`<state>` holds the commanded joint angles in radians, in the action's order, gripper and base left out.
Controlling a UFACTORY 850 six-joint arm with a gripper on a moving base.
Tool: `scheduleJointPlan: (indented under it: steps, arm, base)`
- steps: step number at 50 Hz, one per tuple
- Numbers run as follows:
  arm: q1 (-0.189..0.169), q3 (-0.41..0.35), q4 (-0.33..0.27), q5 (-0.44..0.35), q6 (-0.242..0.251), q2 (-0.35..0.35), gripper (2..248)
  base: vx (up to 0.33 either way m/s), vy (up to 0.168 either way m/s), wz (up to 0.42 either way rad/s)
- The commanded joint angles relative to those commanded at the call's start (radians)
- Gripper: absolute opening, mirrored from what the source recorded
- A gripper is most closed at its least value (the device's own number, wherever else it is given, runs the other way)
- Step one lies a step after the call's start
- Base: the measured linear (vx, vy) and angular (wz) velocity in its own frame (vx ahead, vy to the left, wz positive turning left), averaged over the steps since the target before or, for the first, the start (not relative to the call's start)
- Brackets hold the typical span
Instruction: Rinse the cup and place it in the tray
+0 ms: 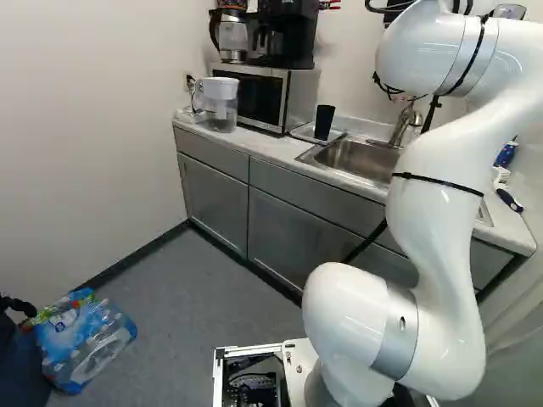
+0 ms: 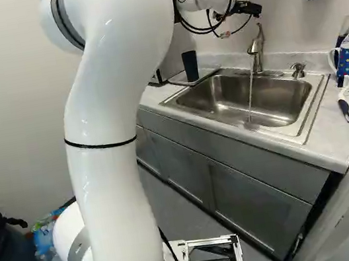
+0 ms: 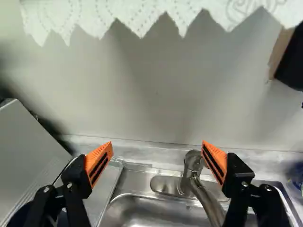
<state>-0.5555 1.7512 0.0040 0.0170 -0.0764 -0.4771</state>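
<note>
1. Rising nearest, white arm (image 2: 107, 148) reaches toward the counter.
2. Sink (image 2: 272, 94): water stream (image 2: 251, 94) runs into the basin.
3. Tray (image 2: 176, 80) beside the sink; black cup (image 1: 324, 122) upright on it, ungripped.
4. Tap (image 2: 255, 46) at the back. Gripper (image 3: 157, 145) nearby, fingers spread wide, nothing pinched.
5. Progress: tray placement appears satisfied. Rinse unconfirmed; wetness not discernible. If unrinsed: grasp, rinse and return remain. If rinsed: probably only the tap wants closing.

No readable lettering anywhere.
</note>
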Motion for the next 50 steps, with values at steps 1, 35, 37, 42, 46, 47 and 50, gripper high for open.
scheduleJointPlan:
  steps: [1, 35, 37, 42, 46, 47, 50]
  arm:
    - [0.000, 0.000, 0.000, 0.000, 0.000, 0.000, 247]
    - [-0.007, 0.013, 0.003, 0.001, 0.000, -0.011, 247]
    - [-0.007, 0.013, 0.004, 0.003, 0.000, -0.011, 247]
    - [-0.007, 0.013, 0.009, 0.009, 0.000, -0.011, 247]
    - [-0.007, 0.013, 0.014, 0.016, 0.000, -0.011, 247]
    - [-0.007, 0.013, 0.015, 0.018, 0.000, -0.011, 247]
    - [-0.007, 0.013, 0.019, 0.024, 0.000, -0.011, 247]
  base:
    - [0.000, 0.000, 0.000]
    - [0.000, 0.000, 0.000]
    - [0.000, 0.000, 0.000]
    - [0.000, 0.000, 0.000]
    - [0.000, 0.000, 0.000]
    - [0.000, 0.000, 0.000]
    - [0.000, 0.000, 0.000]
